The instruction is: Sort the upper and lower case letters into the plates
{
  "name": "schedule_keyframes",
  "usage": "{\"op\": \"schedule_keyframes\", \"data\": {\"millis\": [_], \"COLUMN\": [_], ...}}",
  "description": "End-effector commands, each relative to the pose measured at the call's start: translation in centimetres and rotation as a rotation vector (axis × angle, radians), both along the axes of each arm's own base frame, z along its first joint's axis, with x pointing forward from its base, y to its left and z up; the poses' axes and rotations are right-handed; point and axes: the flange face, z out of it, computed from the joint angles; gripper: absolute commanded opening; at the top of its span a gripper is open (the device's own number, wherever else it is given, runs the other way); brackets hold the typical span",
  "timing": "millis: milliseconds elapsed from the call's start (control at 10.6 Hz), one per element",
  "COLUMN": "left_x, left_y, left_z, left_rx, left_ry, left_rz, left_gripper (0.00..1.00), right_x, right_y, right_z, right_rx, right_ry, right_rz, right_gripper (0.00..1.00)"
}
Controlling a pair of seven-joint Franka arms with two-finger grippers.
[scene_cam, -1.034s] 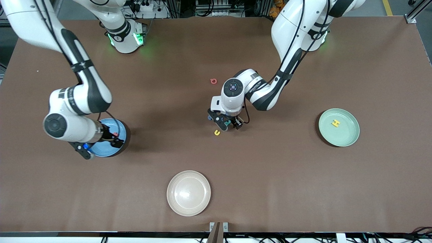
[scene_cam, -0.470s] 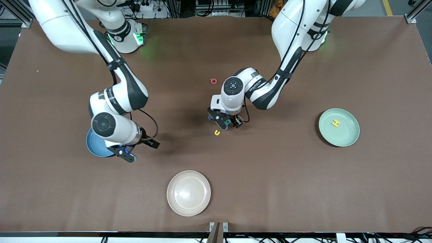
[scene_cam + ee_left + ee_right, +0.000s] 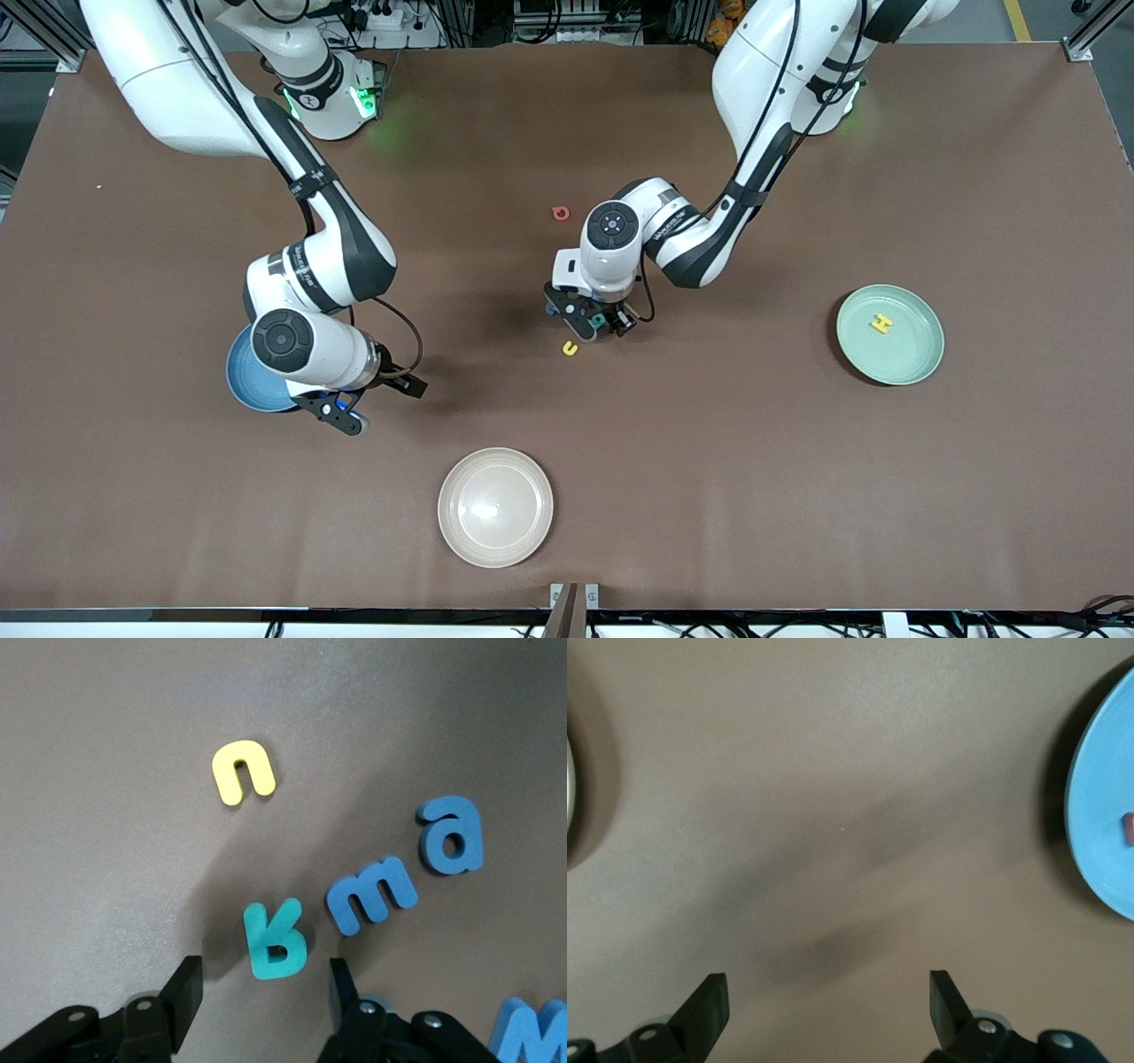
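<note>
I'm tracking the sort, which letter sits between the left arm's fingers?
The teal letter, alone between the left gripper fingers; the yellow and blue ones lie outside.

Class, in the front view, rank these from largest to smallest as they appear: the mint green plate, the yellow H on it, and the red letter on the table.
1. mint green plate
2. yellow H
3. red letter, though it looks nearly alike in size to the H.

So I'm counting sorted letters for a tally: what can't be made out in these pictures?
- Blue plate: front view, the right arm covers most of it; right wrist view cuts it off, showing only part of one red letter.
- Blue letter at the left wrist view's edge: cut off, partly hidden by the left gripper.
- Red letter: front view, too small to read.
</note>
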Motion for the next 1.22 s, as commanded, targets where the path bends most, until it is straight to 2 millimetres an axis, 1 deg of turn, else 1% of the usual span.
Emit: {"op": "schedule_keyframes", "data": {"millis": [0,94,282,470,564,658,752,846,940,1034,1128], "left_x": [-0.4,-0.3,0.2,0.2,0.2,0.2,0.4,1.4,3.0,4.6,5.9], "left_y": [-0.4,-0.6,-0.9,-1.2,-1.2,-1.2,-0.9,0.1,1.8,4.4,7.4], "left_z": [-0.6,-0.5,-0.6,-0.4,-0.5,-0.5,-0.2,0.5,2.1,4.3,6.8], "left_rx": [0.007,0.003,-0.006,-0.014,-0.014,-0.015,-0.014,-0.009,-0.01,-0.016,-0.012], "left_ry": [-0.013,-0.016,-0.019,-0.021,-0.021,-0.023,-0.028,-0.044,-0.064,-0.082,-0.094], "left_rz": [-0.017,-0.016,-0.005,-0.001,-0.001,-0.002,-0.001,0.012,0.037,0.076,0.116], "left_gripper": [0.65,0.64,0.57,0.28,0.17,0.01,0.0,0.0,0.0,0.0,0.0], "right_x": [0.7,0.7,0.6,0.5,0.5,0.5,0.7,0.6,0.5,0.6,0.3], "right_y": [-0.7,-0.3,-0.1,0.1,0.2,0.3,0.5,0.6,1.0,1.4,2.6], "right_z": [-0.2,-0.3,-0.5,-0.5,-0.6,-0.5,-0.4,-0.5,-0.5,-0.4,-0.5], "right_rx": [0.02,0.02,0.021,0.019,0.019,0.019,0.028,0.029,0.03,0.036,0.042], "right_ry": [0.001,0.002,0.003,0.001,0.002,-0.002,-0.018,-0.02,-0.019,-0.034,-0.045], "right_rz": [-0.012,-0.009,-0.006,-0.002,0.0,0.0,0.0,0.0,0.005,0.008,0.008], "right_gripper": [1.0,1.0,1.0,1.0,1.0,1.0,1.0,1.0,1.0,1.0,1.0]}}
